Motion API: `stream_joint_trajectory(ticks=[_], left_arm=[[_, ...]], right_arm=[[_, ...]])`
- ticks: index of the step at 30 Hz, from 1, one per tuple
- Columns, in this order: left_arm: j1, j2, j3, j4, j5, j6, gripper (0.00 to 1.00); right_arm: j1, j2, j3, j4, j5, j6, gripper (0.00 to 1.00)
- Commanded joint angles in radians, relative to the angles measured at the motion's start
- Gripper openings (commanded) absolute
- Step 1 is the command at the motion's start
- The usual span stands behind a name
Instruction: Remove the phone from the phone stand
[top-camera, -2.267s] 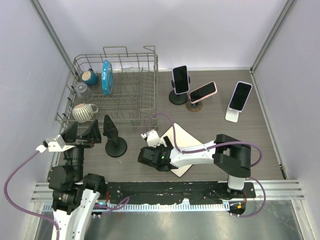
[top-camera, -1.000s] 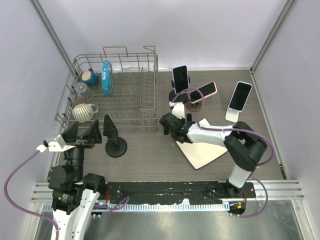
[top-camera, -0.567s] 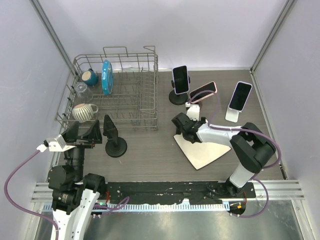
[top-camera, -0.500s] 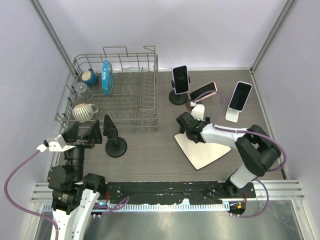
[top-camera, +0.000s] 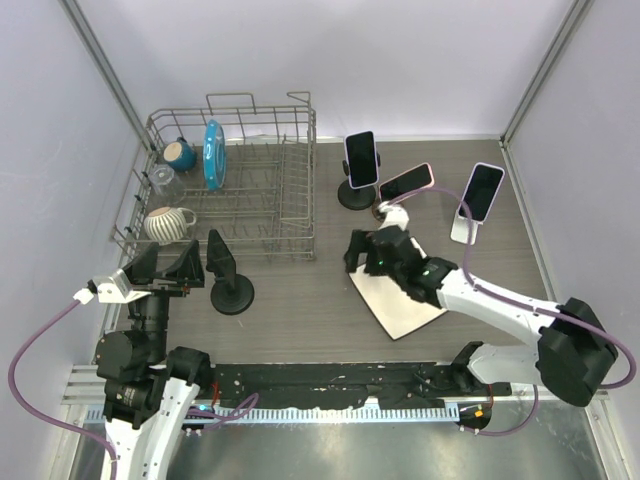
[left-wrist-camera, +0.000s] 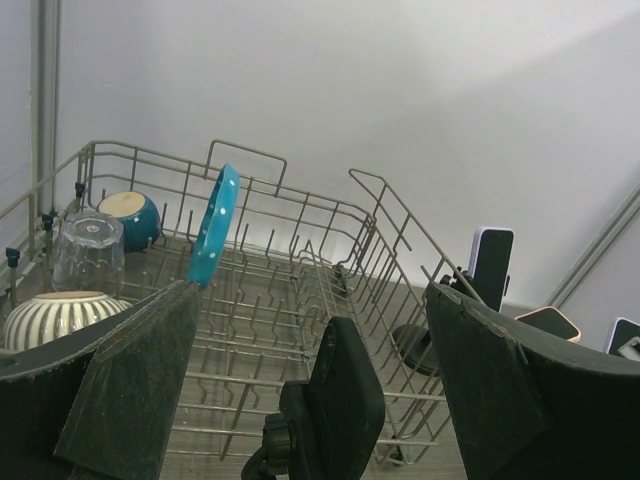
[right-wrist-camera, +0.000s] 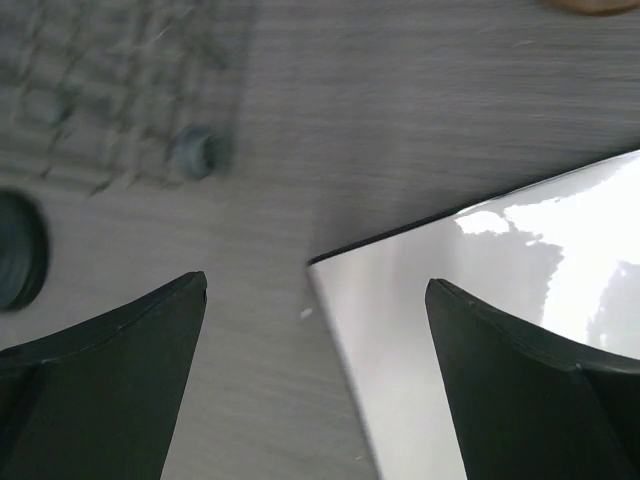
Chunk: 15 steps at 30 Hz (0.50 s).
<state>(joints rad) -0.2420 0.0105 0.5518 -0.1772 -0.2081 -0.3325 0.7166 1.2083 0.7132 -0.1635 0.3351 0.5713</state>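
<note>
Plainly, the right gripper (top-camera: 368, 250), spread and empty, is clear of the middle phone (top-camera: 407, 182); closing now would catch only air.

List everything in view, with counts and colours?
Dish rack: one, grey wire, far left.
Plate: one, blue, upright in rack.
Bowl: one, teal, in rack.
Glass: one, clear, in rack.
Mug: one, striped, in rack.
Phones: three, dark-screened, on stands, far side.
Stands: four; black, brown, white under phones; black, empty, in front of rack.
Board: one, white, flat mid-table.
Left arm: black-white, near left, jaws open.
Right arm: black-white, jaws open above board's corner.
</note>
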Motion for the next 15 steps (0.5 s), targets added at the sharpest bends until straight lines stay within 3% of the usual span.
stream_joint_trajectory(ticks=[1,8,15], left_arm=[[-0.005,-0.055,0.020,0.016,0.015,0.012,1.00],[-0.005,-0.055,0.020,0.015,0.012,0.012,1.00],[-0.003,-0.055,0.022,0.012,0.010,0.013,1.00]], right_arm=[[0.153,0.060,0.012,0.140,-0.191,-0.002,0.97],[0.250,0.252,0.012,0.327,-0.266,0.085,0.97],[0.250,0.344,0.025,0.248,-0.086,0.107,0.97]])
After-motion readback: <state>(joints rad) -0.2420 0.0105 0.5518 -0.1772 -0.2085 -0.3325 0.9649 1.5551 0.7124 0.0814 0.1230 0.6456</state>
